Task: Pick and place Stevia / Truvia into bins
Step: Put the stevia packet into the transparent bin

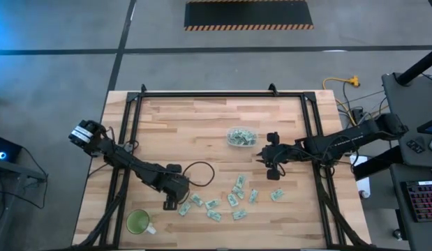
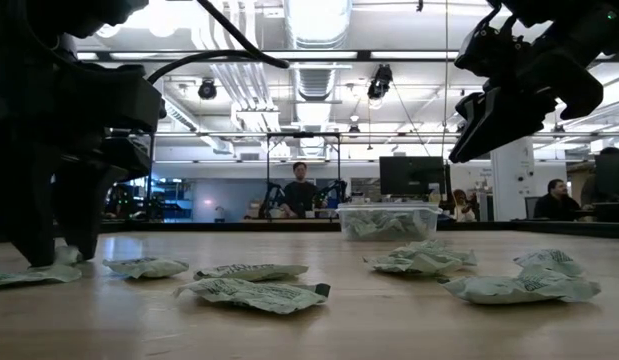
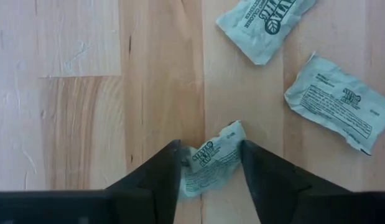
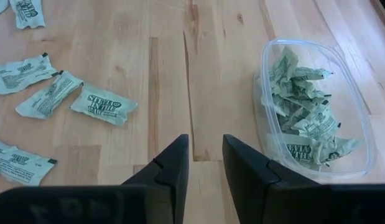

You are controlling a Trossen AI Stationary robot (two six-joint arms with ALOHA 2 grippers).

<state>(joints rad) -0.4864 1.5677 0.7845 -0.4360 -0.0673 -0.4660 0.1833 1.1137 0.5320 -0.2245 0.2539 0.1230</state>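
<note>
- Pale green Stevia sachets (image 1: 229, 200) lie scattered over the near middle of the wooden desk (image 1: 202, 125) — more are piled in the clear tub (image 1: 241, 137) farther back.
- Left tool (image 3: 209, 163) is down at the left end of the scatter, fingers pinching a crumpled sachet (image 3: 208, 162).
- Right tool (image 4: 204, 158) hovers just right of the tub — fingers narrowly parted, holding nothing.
- Green cup (image 1: 138, 222) sits near left.

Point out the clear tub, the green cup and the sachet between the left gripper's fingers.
clear tub (image 4: 361, 121): right wrist view, far rim.
green cup (image 1: 137, 222): high view, its inside.
sachet (image 3: 211, 163): left wrist view, crumpled middle.
</note>
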